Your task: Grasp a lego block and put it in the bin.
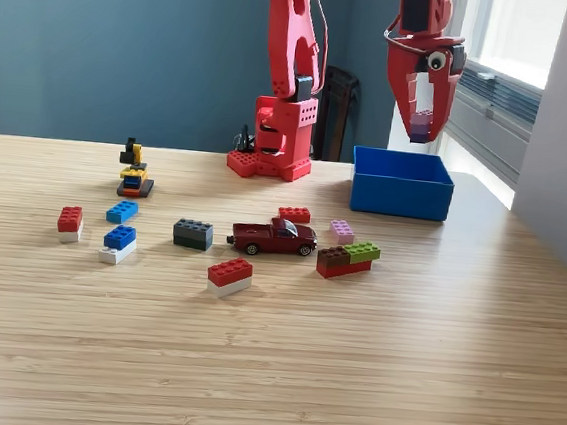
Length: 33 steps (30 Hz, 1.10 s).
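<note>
My red gripper [420, 125] hangs high above the blue bin [402, 183], pointing down. It is shut on a pink and purple lego block [420, 124] held between its fingertips. The bin sits on the wooden table at the exterior view's right, beside the arm's red base [275, 141]. Several loose lego blocks lie across the table: a pink one [341, 230], a small red one [294, 214], a green, brown and red stack [348, 259], a red and white one [229, 277] and a dark grey one [193, 234].
A dark red toy car [274, 237] stands mid-table among the bricks. Blue bricks [119, 227], a red and white brick [70, 222] and a small yellow and black figure [134, 169] are at the exterior view's left. A window sill and wall lie to the right.
</note>
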Each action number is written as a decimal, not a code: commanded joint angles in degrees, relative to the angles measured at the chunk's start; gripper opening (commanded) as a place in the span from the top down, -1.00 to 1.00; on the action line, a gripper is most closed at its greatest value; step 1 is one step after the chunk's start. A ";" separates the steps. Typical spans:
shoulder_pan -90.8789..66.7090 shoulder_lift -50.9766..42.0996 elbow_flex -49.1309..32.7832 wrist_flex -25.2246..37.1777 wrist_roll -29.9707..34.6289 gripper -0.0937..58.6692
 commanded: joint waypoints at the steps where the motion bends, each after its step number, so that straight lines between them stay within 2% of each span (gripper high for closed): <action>1: -8.44 3.87 0.53 0.35 0.97 1.00; 8: -10.99 3.78 2.37 -0.09 -0.26 0.98; 12: -10.55 3.78 3.34 -0.09 -1.67 0.54; 15: -10.28 3.78 3.87 -0.09 -2.02 0.39; 18: -10.20 3.78 4.04 -0.18 -2.20 0.35; 21: -10.11 3.78 4.22 -0.79 -2.20 0.39; 26: -8.00 3.78 3.69 -1.76 -1.05 0.70; 33: 4.39 3.78 4.13 -6.42 2.29 0.99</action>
